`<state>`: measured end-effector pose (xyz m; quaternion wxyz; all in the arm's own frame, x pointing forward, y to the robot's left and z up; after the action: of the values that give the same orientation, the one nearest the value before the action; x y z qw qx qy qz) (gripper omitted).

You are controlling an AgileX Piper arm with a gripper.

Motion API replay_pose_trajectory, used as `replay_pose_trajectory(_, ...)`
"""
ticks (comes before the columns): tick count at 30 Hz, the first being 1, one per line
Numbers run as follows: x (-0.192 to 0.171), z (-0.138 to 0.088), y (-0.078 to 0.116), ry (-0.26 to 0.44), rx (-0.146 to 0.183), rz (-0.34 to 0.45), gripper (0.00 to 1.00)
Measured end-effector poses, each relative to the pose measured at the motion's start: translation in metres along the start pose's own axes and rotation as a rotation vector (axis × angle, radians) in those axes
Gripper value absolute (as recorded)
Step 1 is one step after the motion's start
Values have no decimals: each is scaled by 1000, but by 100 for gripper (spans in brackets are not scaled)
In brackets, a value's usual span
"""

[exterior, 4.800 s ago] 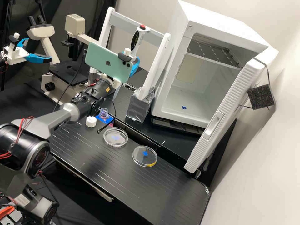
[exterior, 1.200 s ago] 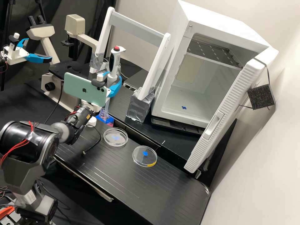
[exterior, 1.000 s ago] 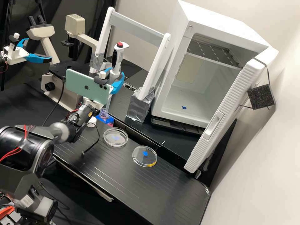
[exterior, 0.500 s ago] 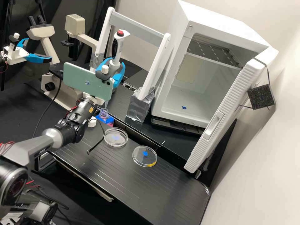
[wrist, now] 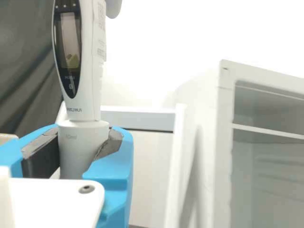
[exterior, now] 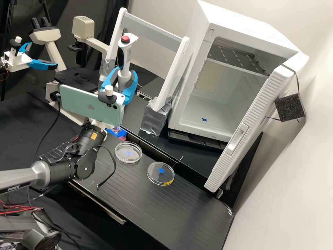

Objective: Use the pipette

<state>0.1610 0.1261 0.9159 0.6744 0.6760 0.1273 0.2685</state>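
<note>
The gripper (exterior: 122, 79) stands above the far left part of the counter (exterior: 142, 199), its jaws closed around the grey lower neck of the pipette (exterior: 124, 59). The wrist view confirms the grip: dark-faced pads (wrist: 41, 159) bear on the neck from either side, and the display and white body rise above them. The pipette is held nearly upright, red button uppermost; its lower end is hidden behind the green phone (exterior: 89, 106) mounted at the wrist. A blue patch (exterior: 121, 133) lies by the counter's far edge toward the left end, partly covered by the phone. Two clear round dishes rest on the counter, apart from one another. The first dish (exterior: 128, 159) is near the far edge, with a blue mark at its middle. The second dish (exterior: 161, 177) sits nearer the far right corner, with a blue mark and a yellow strip at its rim. Beyond the far edge stands a white frame (exterior: 152, 31), one foot wrapped in foil (exterior: 154, 118). To its right is a white cabinet (exterior: 194, 74), its door (exterior: 251, 119) open; a dark block (exterior: 289, 107) is attached to the door. To the frame's left is a beige microscope (exterior: 83, 27).
</note>
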Motion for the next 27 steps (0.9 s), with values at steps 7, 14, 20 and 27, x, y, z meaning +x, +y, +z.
replay_pose_trajectory(7, -14, 17, 4, -43, -60, 45, 0)
replay_pose_trajectory(14, -19, 25, 5, -85, -65, 57, 0)
replay_pose_trajectory(20, -23, 27, 0, -96, -56, 47, 0)
replay_pose_trajectory(27, -24, 28, -1, -103, -51, 44, 0)
